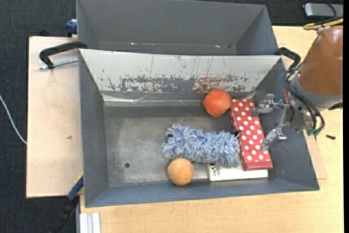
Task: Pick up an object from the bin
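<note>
Camera view, end effector (269,120) spread beside red dotted box (250,132)

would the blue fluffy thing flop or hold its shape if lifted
The blue fluffy thing looks like soft yarn, so it would probably sag. Likely light for its bulk. Its loops might snag the red dotted box beside it.

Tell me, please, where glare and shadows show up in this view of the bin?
Camera view: the back wall takes strong glare and carries a reddish reflection just above the orange ball; the floor is evenly lit, with only soft, faint shadow around the tan ball.
</note>
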Motion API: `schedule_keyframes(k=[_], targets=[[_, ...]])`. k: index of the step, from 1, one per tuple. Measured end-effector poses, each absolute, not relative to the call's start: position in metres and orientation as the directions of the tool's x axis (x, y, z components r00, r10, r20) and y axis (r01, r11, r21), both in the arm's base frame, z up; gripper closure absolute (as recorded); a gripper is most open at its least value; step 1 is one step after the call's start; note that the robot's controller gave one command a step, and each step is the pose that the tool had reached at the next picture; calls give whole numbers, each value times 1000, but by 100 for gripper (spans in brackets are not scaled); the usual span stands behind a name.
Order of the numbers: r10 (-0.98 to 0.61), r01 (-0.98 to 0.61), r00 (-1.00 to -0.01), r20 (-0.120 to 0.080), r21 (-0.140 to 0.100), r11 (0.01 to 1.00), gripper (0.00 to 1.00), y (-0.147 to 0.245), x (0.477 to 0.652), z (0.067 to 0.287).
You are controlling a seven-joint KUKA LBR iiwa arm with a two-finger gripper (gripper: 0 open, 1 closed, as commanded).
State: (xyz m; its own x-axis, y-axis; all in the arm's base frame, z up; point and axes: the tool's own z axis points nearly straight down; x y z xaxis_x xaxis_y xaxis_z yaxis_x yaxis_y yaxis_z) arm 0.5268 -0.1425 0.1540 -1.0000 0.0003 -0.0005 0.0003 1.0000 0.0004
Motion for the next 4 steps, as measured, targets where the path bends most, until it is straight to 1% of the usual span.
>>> schedule_keyframes(k=[1, 2, 3, 4], targets=[[-115, -115, -993, -5, 1, 993, 0, -85, 531, 96], [-146, -146, -989, 0, 1, 989, 0, -56, 530, 102], [-188, -188, -982, -2, 1, 982, 0, -6, 533, 105], [-265, -265, -964, -9, 8, 964, 0, -18, 533, 73]])
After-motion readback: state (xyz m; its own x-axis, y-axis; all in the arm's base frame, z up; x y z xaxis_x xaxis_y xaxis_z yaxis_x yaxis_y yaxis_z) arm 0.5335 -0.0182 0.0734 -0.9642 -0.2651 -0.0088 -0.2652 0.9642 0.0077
